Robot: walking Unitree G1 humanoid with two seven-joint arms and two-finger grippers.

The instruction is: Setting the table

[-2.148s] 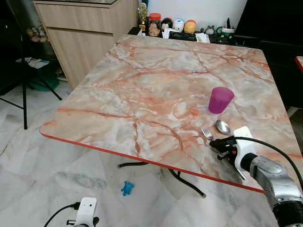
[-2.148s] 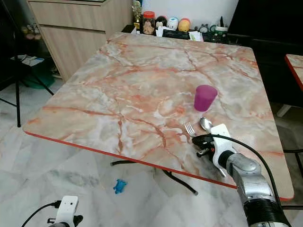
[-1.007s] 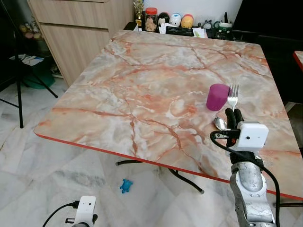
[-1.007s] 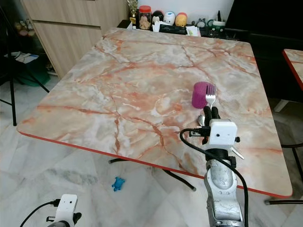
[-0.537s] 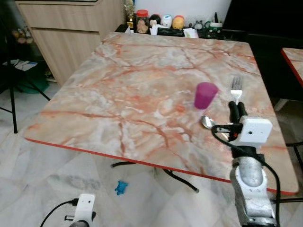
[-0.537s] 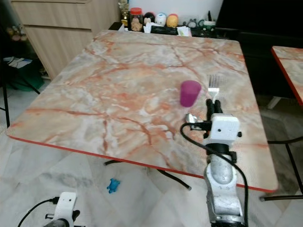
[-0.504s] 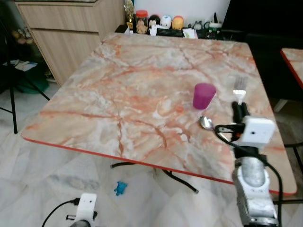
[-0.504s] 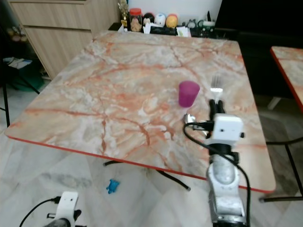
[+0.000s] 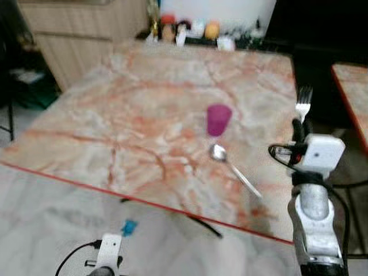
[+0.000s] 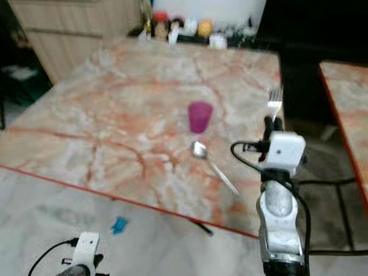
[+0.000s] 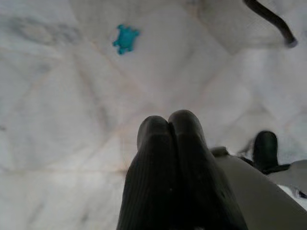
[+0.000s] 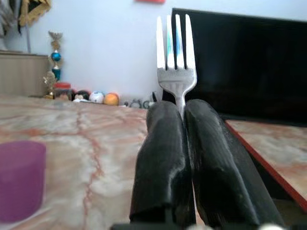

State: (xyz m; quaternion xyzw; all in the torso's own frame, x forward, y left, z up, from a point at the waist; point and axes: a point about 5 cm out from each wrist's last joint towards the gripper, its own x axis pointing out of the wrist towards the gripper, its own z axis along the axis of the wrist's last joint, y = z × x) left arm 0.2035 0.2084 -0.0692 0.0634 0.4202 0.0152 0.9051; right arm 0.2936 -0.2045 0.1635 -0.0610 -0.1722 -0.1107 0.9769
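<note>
Gripping fork (image 12: 176, 57) nearly level, right tool (image 12: 184, 120) raised beside table (image 9: 86, 115) edge; left tool (image 11: 170, 125) closed.

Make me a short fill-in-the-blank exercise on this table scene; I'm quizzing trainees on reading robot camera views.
1. The right gripper is shut on a ____.
2. The cup on the table is ____ in colour.
3. The spoon lies on the table with its bowl nearest the ____.
4. The left gripper hangs over the floor, near a small ____ toy.

Missing words: fork; purple; cup; blue
</note>
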